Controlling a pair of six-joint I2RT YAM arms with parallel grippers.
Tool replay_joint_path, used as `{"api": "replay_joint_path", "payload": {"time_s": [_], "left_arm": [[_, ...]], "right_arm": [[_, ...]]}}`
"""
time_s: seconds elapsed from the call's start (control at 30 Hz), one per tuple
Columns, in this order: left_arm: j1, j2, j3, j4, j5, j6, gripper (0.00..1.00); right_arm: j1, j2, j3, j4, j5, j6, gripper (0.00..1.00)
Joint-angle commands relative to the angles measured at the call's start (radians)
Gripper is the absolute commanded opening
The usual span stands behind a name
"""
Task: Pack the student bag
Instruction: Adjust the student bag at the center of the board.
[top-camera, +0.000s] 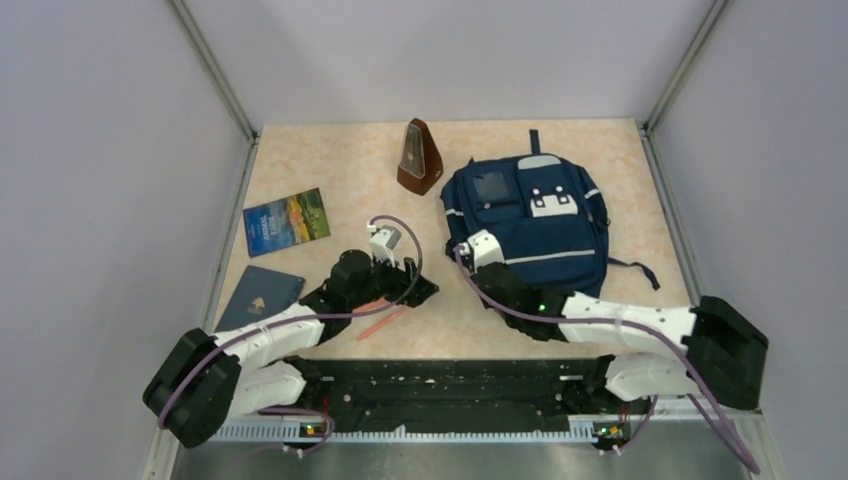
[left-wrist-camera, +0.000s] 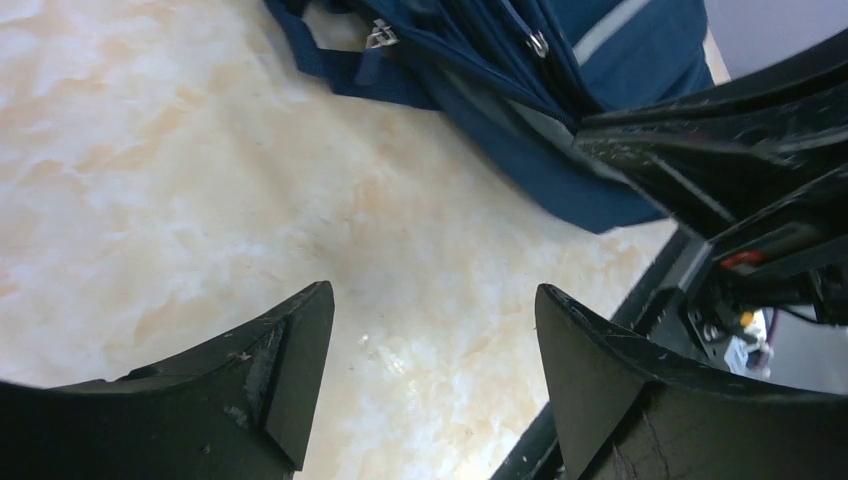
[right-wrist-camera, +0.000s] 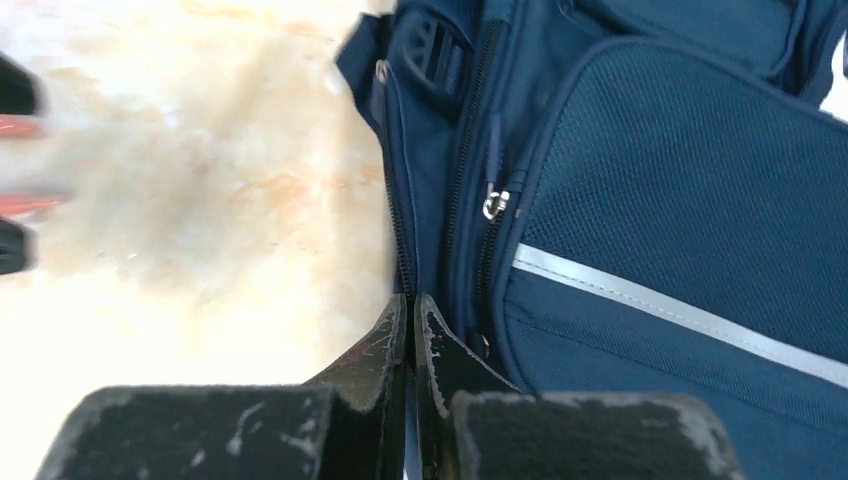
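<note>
Top external, left to right: dark blue book (top-camera: 258, 295) lies flat at 8 o'clock on the worktop (top-camera: 330, 165), close to the left wall. Colourful paperback (top-camera: 287, 221) is at 9 o'clock, just beyond it, not touching.

Left tool (top-camera: 420, 288) is near centre, around 6–7 o'clock, pointing toward 3 o'clock. A red stick (top-camera: 383, 322), pen or pencil, can't tell which, lies on the worktop right beside and under it. Left wrist view: jaws spread wide, nothing between them, only bare marbled worktop below. The bag's corner is at 1 o'clock in that view.

Brown metronome (top-camera: 420, 158) stands upright at 12 o'clock, near the bag's far-left corner, apart from it.

Student bag (top-camera: 530, 215) lies flat, front face up, at 1–3 o'clock. Its handle points toward the back wall and one strap trails off at 4 o'clock.

Right tool (top-camera: 464, 248) is at the bag's 8 o'clock corner, on its left edge. Right wrist view: jaws pressed fully together right on the zip line along the bag's side. Can't tell whether fabric or a puller is pinched between them. A silver zip puller (right-wrist-camera: 493, 203) hangs free on the next zip over, above a light reflective stripe (right-wrist-camera: 680, 315) crossing the textured front panel.
</note>
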Motion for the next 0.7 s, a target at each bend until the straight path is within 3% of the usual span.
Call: {"api": "replay_joint_path", "payload": {"time_s": [0.0,0.27,0.47,0.6,0.67], "left_arm": [[-0.049,0.010,0.019,0.114,0.095,0.064,0.78],[-0.121,-0.018,0.020,0.237,0.111,0.072,0.76],[-0.121,0.087,0.061,0.208,0.068,0.147,0.75],[-0.121,0.146,0.098,0.207,0.088,0.164,0.61],[-0.121,0.167,0.103,0.218,0.091,0.172,0.60]], "right_arm": [[0.005,-0.182,-0.026,0.013,-0.217,-0.085,0.00],[-0.001,-0.327,-0.057,-0.026,-0.304,-0.048,0.00],[-0.002,-0.389,-0.077,-0.016,-0.328,-0.034,0.00],[-0.002,-0.447,-0.079,-0.044,-0.326,-0.021,0.00],[-0.001,-0.492,-0.082,-0.052,-0.331,-0.014,0.00]]}}
